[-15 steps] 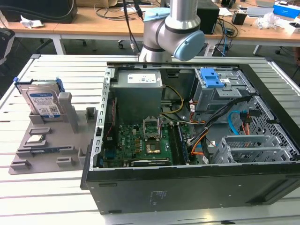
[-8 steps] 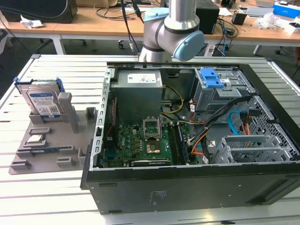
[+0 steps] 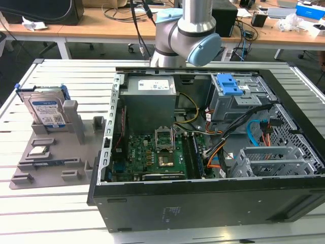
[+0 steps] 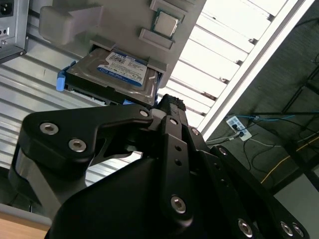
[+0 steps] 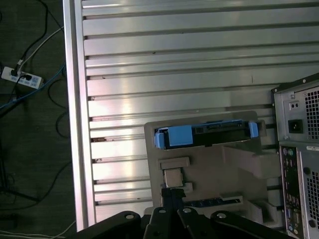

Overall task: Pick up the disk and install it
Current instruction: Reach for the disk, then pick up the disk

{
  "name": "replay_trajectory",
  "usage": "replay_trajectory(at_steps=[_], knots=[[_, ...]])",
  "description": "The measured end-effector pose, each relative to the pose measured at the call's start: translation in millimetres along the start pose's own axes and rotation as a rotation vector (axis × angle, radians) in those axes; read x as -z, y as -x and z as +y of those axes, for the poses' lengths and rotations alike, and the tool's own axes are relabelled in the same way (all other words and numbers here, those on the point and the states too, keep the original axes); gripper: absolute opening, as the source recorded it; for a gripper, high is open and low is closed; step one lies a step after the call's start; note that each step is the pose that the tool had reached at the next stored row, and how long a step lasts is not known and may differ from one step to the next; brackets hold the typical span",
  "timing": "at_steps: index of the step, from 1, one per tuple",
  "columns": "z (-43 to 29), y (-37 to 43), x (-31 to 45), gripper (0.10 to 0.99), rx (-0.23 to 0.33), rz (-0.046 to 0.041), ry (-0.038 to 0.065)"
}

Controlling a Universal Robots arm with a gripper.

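Standing on edge in a slot of the grey holder (image 3: 76, 152), the disk (image 3: 46, 109) is resting on the table (image 3: 51, 213) at the exterior view's left of the open computer case (image 3: 203, 206), apart from it. Its label is facing the camera, and its blue frame is showing along the upper edge. A small processor chip (image 3: 39, 150) is lying in a pocket of the same holder, nearer the camera.

The arm (image 3: 188, 33) is standing behind the case in the exterior view. In the second wrist view the gripper (image 4: 167, 102) is pointing toward the disk, near its edge and, as far as can be judged, not touching it. The jaws are sitting closed together, with nothing between them.

Inside the case, the drive cage (image 3: 238, 99) with its blue latch (image 3: 231, 84) is sitting toward the far side.

Judgement: the task is at its beginning. The pick-up is not yet done, since the disk is sitting in the holder and the gripper is holding nothing. Both the lift and the installation are outstanding.
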State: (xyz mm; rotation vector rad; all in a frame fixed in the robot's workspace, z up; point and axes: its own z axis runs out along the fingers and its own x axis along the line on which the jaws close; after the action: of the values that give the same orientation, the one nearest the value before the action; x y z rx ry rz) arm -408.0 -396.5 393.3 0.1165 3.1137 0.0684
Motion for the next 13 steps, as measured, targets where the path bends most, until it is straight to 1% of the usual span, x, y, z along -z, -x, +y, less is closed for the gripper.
replay_trajectory(at_steps=[8,9,10,13], knots=[[0.0,-0.1,0.0,0.106,0.001,0.0,0.0],[0.0,-0.1,0.0,0.106,0.008,0.0004,0.0],[0.0,-0.2,0.0,0.106,0.054,0.0025,0.001],[0.0,-0.1,0.1,0.106,0.104,0.0048,0.002]])
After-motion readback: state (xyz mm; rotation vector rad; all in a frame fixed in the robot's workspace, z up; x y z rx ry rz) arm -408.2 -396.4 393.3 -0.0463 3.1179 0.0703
